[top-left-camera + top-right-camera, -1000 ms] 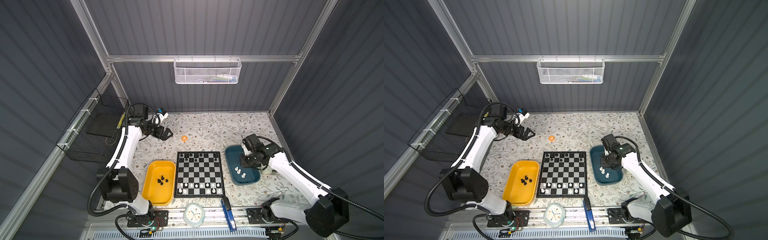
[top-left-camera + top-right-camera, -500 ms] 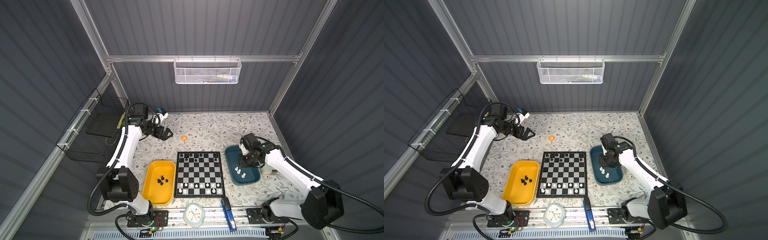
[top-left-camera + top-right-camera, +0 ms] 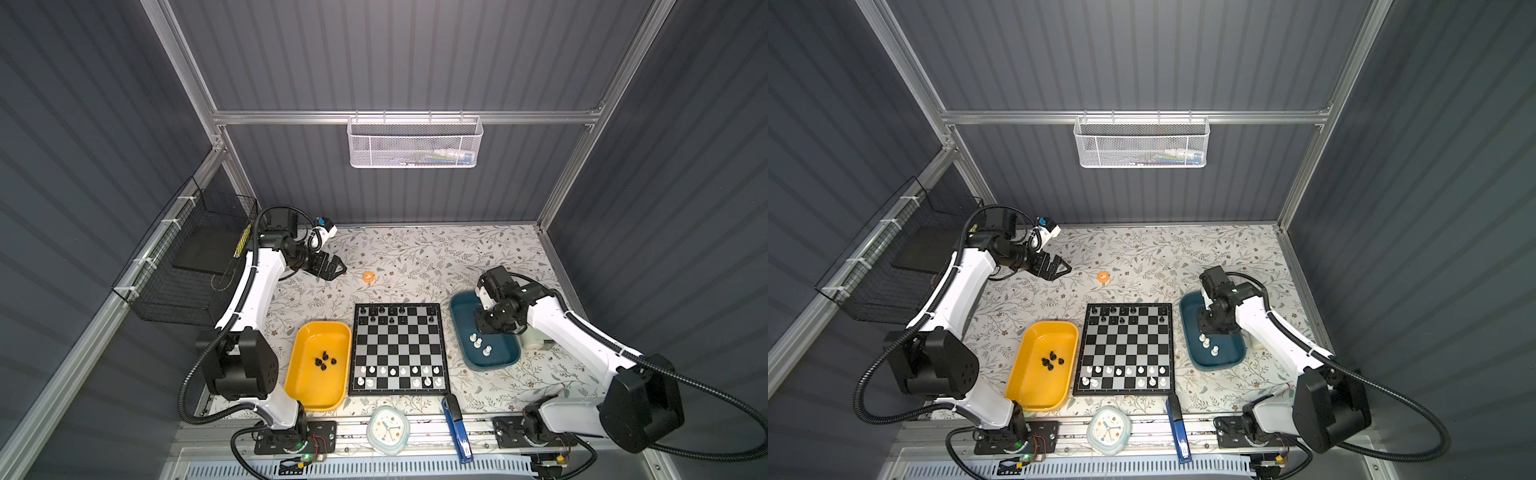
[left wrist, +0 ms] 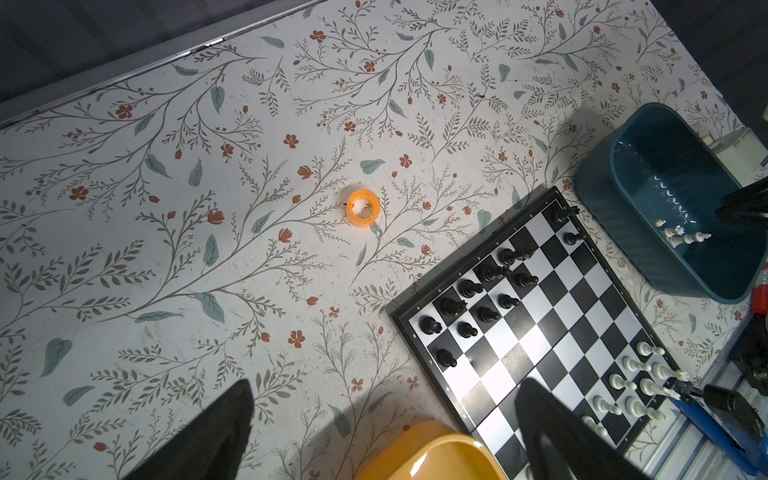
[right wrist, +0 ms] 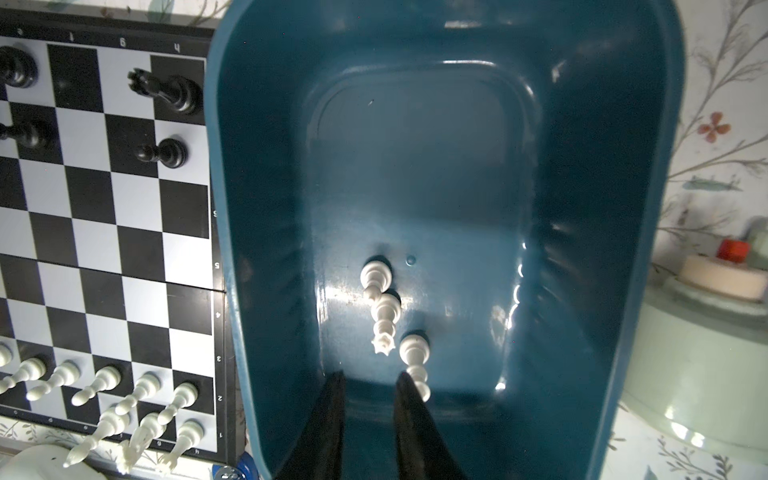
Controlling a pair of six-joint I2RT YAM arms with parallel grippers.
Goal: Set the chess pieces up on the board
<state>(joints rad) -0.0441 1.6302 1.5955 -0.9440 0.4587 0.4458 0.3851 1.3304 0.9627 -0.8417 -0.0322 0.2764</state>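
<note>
Chess pieces (image 5: 385,307) next: hovering the right pincer (image 5: 370,376) low over the teal tray (image 5: 582,208), tips only a little apart, gripping nothing. Aiming at three white ones (image 5: 376,274) standing up just ahead, nearest just beside one tip. Holding the left pincer (image 4: 384,382) wide open, empty, well away.

On the frame of the board (image 5: 219,291), by my right fingers, I read rank numbers 5, 4, 3, 2, 1.

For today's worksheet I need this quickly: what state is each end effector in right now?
Left end effector: wide open, holding nothing.
Right end effector: open by a narrow gap inside the teal tray, holding nothing.
</note>
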